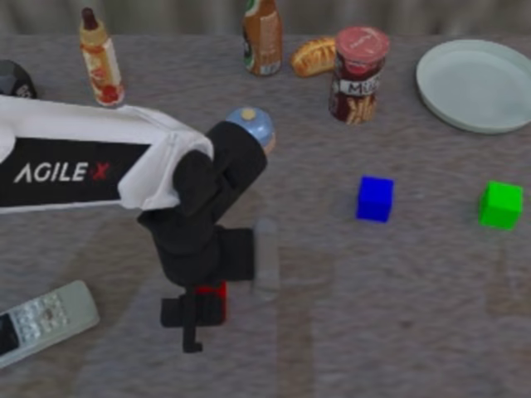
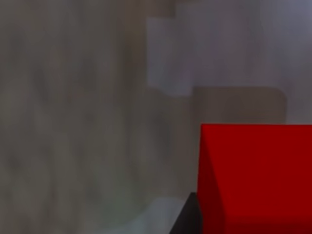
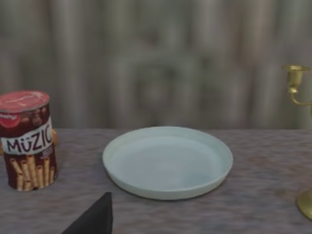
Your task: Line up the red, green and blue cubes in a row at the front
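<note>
3 matte cubes: red, blue, green

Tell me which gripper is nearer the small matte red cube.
Left. The left gripper is right at the small matte red cube, at the table's front left. The right gripper is out of the top view.

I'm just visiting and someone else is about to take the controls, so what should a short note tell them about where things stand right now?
Left tool: low at the table's front, left of centre, with the red cube between its fingers; the left wrist view shows the cube right against a finger. Whether it is clamped or just let go, I cannot tell.
Right arm: out of the top view; its camera faces the pale plate.
Blue cube: mid-table, right of centre, untouched.
Green cube: near the right edge, level with the blue one.
Done: red is at the front.
Left: bring green and blue forward into a row with it.
</note>
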`<state>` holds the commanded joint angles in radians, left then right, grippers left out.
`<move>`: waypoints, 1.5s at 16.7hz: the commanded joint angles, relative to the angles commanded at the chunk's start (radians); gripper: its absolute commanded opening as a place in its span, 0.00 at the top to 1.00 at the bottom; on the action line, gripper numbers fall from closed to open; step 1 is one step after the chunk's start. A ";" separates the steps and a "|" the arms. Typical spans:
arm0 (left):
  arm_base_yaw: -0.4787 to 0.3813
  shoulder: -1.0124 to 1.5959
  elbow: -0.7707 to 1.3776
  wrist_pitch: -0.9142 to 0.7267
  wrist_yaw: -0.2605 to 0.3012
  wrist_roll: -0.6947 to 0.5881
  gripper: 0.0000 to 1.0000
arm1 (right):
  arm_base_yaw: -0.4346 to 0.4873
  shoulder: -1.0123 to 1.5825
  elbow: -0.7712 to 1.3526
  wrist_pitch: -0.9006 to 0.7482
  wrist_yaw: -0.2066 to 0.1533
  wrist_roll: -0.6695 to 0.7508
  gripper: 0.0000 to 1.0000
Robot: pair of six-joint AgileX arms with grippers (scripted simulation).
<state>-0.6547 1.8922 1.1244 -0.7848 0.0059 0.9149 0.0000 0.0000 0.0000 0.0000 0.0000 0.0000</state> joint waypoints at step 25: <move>0.009 -0.042 0.073 -0.117 0.000 0.001 0.00 | 0.000 0.000 0.000 0.000 0.000 0.000 0.00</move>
<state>-0.6455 1.8503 1.1979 -0.9018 0.0062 0.9155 0.0000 0.0000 0.0000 0.0000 0.0000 0.0000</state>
